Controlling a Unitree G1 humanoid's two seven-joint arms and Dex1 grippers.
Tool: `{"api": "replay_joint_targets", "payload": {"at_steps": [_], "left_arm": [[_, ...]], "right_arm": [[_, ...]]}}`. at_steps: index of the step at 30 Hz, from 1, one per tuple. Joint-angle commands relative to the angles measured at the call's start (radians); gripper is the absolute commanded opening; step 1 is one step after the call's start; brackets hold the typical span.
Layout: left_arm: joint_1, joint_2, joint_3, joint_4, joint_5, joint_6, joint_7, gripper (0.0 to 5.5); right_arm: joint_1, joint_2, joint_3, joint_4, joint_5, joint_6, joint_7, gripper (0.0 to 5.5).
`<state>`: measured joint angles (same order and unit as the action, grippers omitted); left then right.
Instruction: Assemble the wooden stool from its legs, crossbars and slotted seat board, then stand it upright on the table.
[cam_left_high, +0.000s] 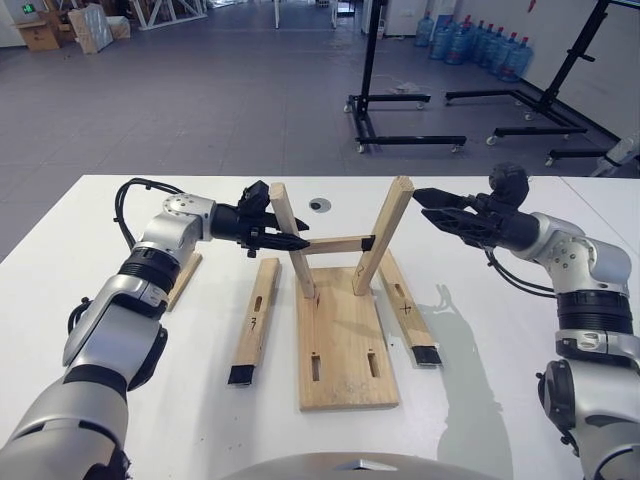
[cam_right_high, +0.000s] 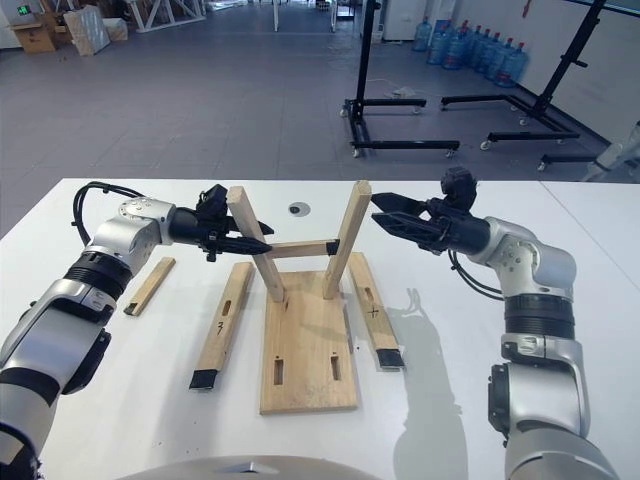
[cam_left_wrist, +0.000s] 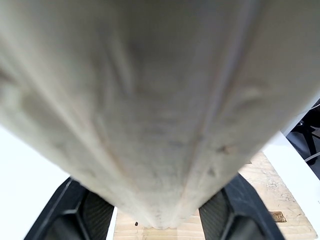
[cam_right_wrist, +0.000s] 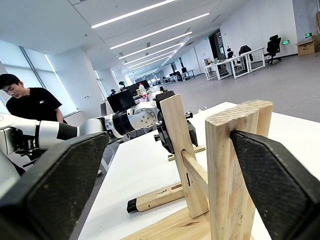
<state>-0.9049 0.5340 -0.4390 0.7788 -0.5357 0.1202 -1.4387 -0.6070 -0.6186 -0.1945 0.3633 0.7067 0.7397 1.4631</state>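
The slotted seat board (cam_left_high: 345, 350) lies flat on the white table. Two legs stand tilted in it, leaning apart, joined by a crossbar (cam_left_high: 335, 245). My left gripper (cam_left_high: 290, 241) is shut on the left leg (cam_left_high: 288, 235) about halfway up; that leg (cam_left_wrist: 150, 100) sits between its black fingers (cam_left_wrist: 75, 212). My right gripper (cam_left_high: 425, 205) is open, its fingertips just beside the top of the right leg (cam_left_high: 385, 235), not touching it. In the right wrist view that leg's top (cam_right_wrist: 235, 150) stands between the spread fingers.
A loose leg (cam_left_high: 255, 320) with a black cap lies left of the board and another (cam_left_high: 408, 310) lies right of it. A short wooden bar (cam_left_high: 183, 280) lies under my left arm. A round hole (cam_left_high: 320, 205) sits near the table's far edge.
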Motion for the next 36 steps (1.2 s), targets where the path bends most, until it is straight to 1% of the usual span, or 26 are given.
{"api": "replay_joint_targets", "payload": {"at_steps": [1, 9, 20, 23, 26, 30, 33, 34, 36], "left_arm": [[0.118, -0.009, -0.189, -0.006, 0.315, -0.007, 0.030, 2.03], [0.149, -0.036, -0.225, -0.040, 0.322, -0.007, 0.027, 2.03], [0.174, -0.076, -0.237, -0.044, 0.320, -0.020, 0.045, 2.03], [0.172, -0.062, -0.228, -0.025, 0.324, -0.032, 0.055, 2.03], [0.166, -0.043, -0.199, -0.024, 0.309, -0.032, 0.062, 2.03], [0.155, -0.001, -0.144, -0.018, 0.276, -0.032, 0.067, 2.03], [0.155, 0.028, -0.122, -0.031, 0.257, -0.024, 0.053, 2.03], [0.156, 0.036, -0.115, -0.040, 0.249, -0.020, 0.044, 2.38], [0.160, 0.046, -0.100, -0.055, 0.248, -0.017, 0.035, 2.68]], "right_arm": [[-0.045, 0.085, 0.119, -0.104, 0.034, 0.027, 0.068, 4.50], [-0.051, 0.121, 0.164, -0.205, 0.074, 0.065, 0.075, 4.50], [-0.039, 0.153, 0.204, -0.235, 0.043, 0.039, 0.056, 4.50], [-0.005, 0.128, 0.205, -0.235, 0.022, 0.025, 0.058, 4.50], [0.039, 0.079, 0.210, -0.211, -0.031, -0.014, 0.060, 4.50], [0.066, 0.003, 0.199, -0.117, -0.156, -0.167, 0.034, 4.50], [0.067, -0.028, 0.183, -0.077, -0.192, -0.223, 0.028, 4.50], [0.066, -0.030, 0.180, -0.067, -0.198, -0.235, 0.026, 4.50], [0.061, -0.029, 0.169, -0.050, -0.202, -0.257, 0.014, 4.50]]}}
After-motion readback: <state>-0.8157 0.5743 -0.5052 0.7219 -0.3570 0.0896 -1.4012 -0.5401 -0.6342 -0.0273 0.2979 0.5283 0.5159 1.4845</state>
